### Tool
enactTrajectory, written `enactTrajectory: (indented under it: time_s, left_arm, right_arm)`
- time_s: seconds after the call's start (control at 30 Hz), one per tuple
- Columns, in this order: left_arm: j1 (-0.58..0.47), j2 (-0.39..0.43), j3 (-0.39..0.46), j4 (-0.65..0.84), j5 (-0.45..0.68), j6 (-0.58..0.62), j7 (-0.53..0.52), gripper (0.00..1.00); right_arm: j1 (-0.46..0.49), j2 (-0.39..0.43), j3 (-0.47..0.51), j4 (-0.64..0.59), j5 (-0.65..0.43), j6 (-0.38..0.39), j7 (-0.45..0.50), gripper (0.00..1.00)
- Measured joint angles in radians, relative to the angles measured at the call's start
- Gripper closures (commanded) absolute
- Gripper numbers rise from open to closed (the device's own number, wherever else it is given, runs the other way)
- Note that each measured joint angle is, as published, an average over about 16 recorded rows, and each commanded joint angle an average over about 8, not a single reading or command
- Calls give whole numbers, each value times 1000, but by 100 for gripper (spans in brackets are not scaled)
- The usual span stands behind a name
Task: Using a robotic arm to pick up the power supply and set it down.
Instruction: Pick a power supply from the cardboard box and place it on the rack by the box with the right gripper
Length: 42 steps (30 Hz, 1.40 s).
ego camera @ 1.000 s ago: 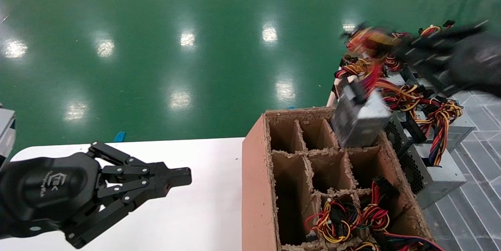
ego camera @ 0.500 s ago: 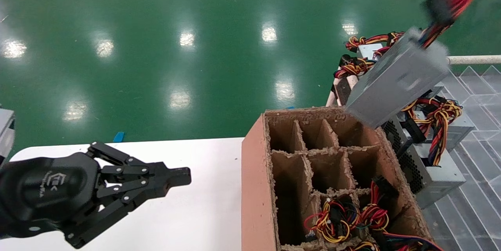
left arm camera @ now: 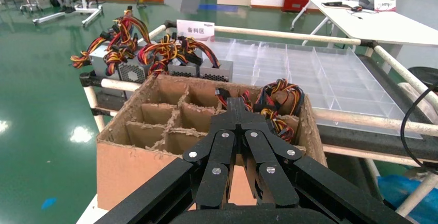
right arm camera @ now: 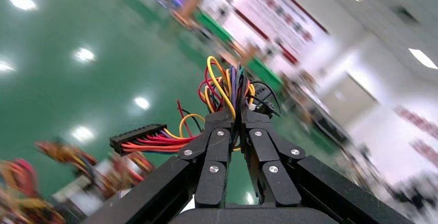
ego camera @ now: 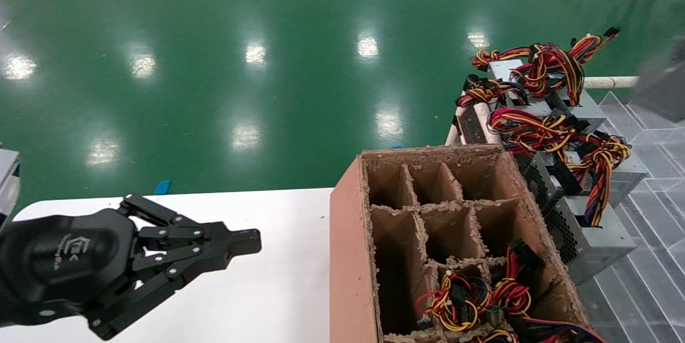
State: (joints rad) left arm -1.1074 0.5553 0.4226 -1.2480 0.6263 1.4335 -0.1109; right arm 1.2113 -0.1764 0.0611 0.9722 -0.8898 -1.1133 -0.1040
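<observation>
Lifted away from the cardboard divider box (ego camera: 444, 214) by its wire bundle (right arm camera: 227, 92), pinched in the closed right gripper (right arm camera: 238, 118); only near cells holding wires; left gripper (ego camera: 249, 240) shut, idle over the tabletop (ego camera: 278, 279).

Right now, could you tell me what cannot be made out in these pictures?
The power supply: blurred and cut by the right edge in the head view, by the top edge in the left wrist view.
Its metal case: not seen in the right wrist view, with the right gripper shut on its wires.
Cardboard box near cells: head view, contents under wire bundles.
Left gripper is parked over the table.
</observation>
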Motion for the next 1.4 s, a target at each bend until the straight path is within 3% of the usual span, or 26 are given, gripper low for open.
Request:
enactTrajectory:
  time_s: [0.3, 0.6, 0.97, 1.4]
  left_arm:
    - [0, 0, 0, 0, 0, 0, 0, 100]
    - [0, 0, 0, 0, 0, 0, 0, 100]
    - [0, 0, 0, 0, 0, 0, 0, 100]
    - [0, 0, 0, 0, 0, 0, 0, 100]
  right_arm:
    - [-7, -3, -11, -187, -41, 4, -58, 100]
    - [33, -87, -64, -347, -96, -5, -129, 100]
    - [191, -217, -150, -511, -201, 4, -212, 100]
    - [394, -302, -220, -691, -308, 11, -308, 100]
